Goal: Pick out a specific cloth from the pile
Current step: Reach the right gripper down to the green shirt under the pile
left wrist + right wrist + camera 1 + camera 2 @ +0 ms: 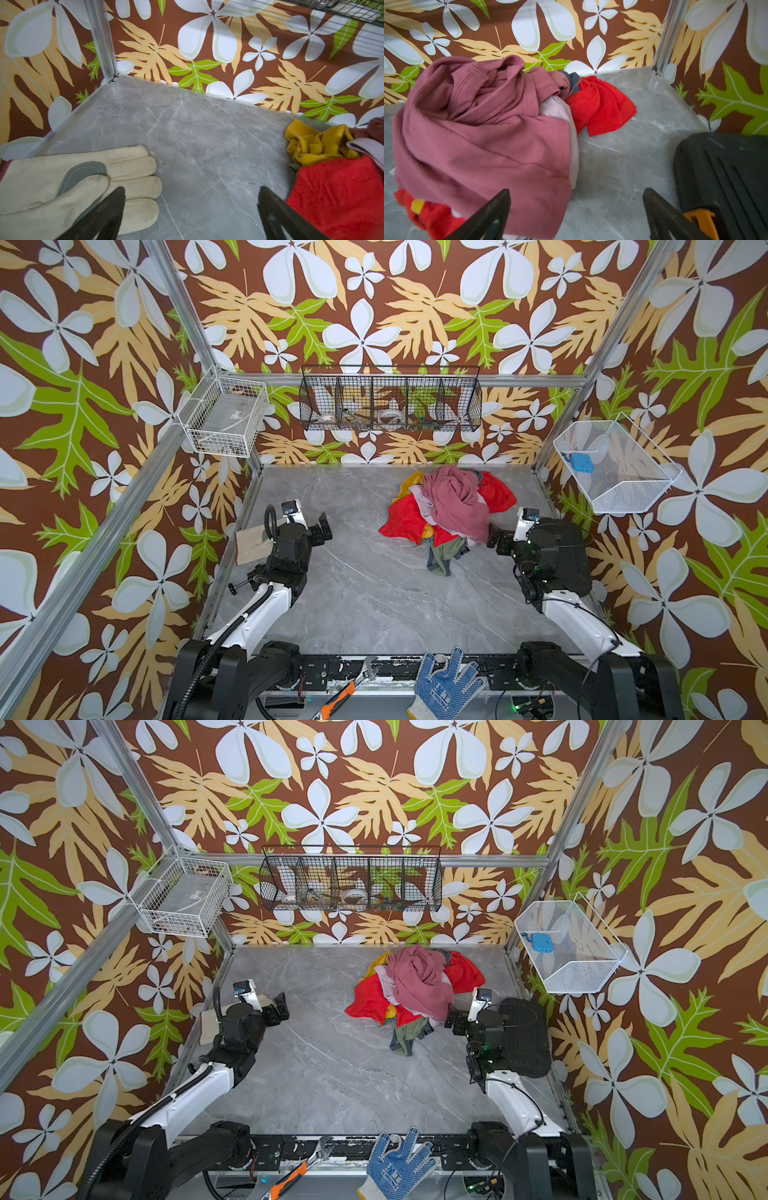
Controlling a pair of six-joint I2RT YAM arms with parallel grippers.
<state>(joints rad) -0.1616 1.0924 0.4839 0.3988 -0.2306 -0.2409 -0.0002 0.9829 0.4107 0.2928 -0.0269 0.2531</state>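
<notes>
The pile (457, 497) (417, 979) lies at the back right of the grey table, with a dusty-pink garment on top of red, yellow and lilac ones. The olive-green cloth (444, 552) (408, 1034) sticks out from under the pile's near edge, partly covered. My right gripper (496, 537) (453, 1021) (576, 191) is open beside the pile's right edge, one finger over the pink garment (477, 135), holding nothing. My left gripper (323, 526) (282, 1007) (192, 189) is open and empty over bare table, well left of the pile. Neither wrist view shows the olive cloth.
A cream leather glove (251, 545) (72, 180) lies by the left arm. A black ribbed object (569, 556) (726, 176) sits right of the right gripper. A blue-dotted glove (446, 684) and an orange-handled wrench (336, 697) lie at the front rail. Wire baskets (390, 400) hang on the walls.
</notes>
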